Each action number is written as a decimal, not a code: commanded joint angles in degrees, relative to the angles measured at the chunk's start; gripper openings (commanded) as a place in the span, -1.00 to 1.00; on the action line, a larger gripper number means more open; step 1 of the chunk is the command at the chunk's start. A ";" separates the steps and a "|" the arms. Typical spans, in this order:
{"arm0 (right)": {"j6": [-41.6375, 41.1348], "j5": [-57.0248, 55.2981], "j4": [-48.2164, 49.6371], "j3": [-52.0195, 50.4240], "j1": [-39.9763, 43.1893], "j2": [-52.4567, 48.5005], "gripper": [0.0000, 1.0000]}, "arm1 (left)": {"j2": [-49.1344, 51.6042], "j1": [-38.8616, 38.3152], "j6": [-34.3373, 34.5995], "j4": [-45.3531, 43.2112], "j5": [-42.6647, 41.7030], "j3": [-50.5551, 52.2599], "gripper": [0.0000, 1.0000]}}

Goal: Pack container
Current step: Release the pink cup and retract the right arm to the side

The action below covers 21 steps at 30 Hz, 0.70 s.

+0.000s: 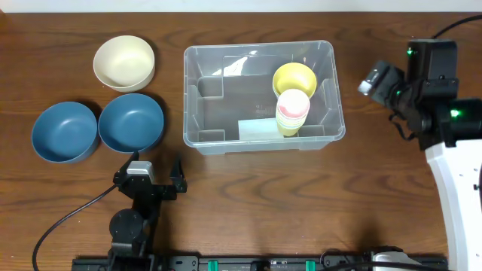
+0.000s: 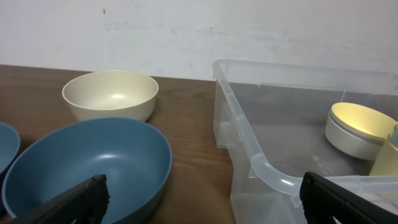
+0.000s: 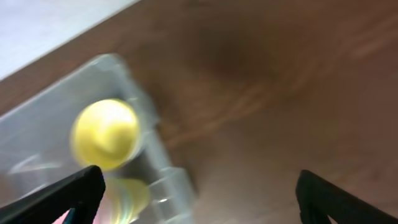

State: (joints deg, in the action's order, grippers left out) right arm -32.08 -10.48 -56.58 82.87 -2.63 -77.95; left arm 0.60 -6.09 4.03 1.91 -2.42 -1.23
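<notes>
The large clear plastic rectangular container [image 1: 241, 94] is sitting upper centre of the overhead frame, long side running across the brown wooden table [image 1: 301, 211]. Lying in its right half are a yellow round bowl [image 1: 294, 78] and, just below it, a stack of pink and yellow cups [image 1: 292, 111]; I can't tell whether it's upright or tipped. The pale label [image 1: 257, 129] is showing by the lower wall. The left half is standing free, probably being kept for the bowls outside.

Waiting left of the container are a cream round bowl [image 1: 124, 62] at upper left and, below it, a dark blue round bowl [image 1: 65, 132] with a second blue bowl [image 1: 131, 122] just beside it.

The right gripper [image 3: 199, 180] is hanging right of the container over the table, jaws spread wide with nothing between them. Its wrist view is smeared, so detail is poor.

The left gripper [image 2: 203, 186] is sitting low at lower left, jaws wide and empty, facing the second blue bowl and the container corner. My read is that it's lining up on that bowl as the closest reach. Three bowls are remaining to pack.
</notes>
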 commanded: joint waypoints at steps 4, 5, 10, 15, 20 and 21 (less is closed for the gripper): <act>-0.07 -6.03 -1.18 0.15 6.47 -2.58 0.98 | -0.26 0.28 -0.79 2.14 1.88 1.01 0.96; -0.09 -5.97 -1.36 0.15 8.04 -2.75 0.99 | -0.26 0.28 -0.79 2.14 1.88 1.01 0.96; -0.50 -2.71 -1.38 0.15 12.92 -3.08 0.99 | -0.26 0.28 -0.81 2.01 1.97 1.01 0.96; -0.48 0.42 -1.49 0.15 14.21 -3.08 0.99 | -0.26 0.28 -0.76 1.42 1.95 0.98 0.96; -0.48 0.42 -1.53 0.15 14.21 -3.06 0.99 | -0.26 0.28 2.73 3.63 -3.50 -0.63 0.96; -0.48 0.42 -1.53 0.15 14.21 -3.06 0.98 | -0.24 0.28 4.28 4.87 -4.79 -1.68 0.96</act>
State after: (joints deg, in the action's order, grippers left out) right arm -32.10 -10.61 -58.02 82.85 11.22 -80.73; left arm 0.60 -6.09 4.78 2.83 -3.44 -1.63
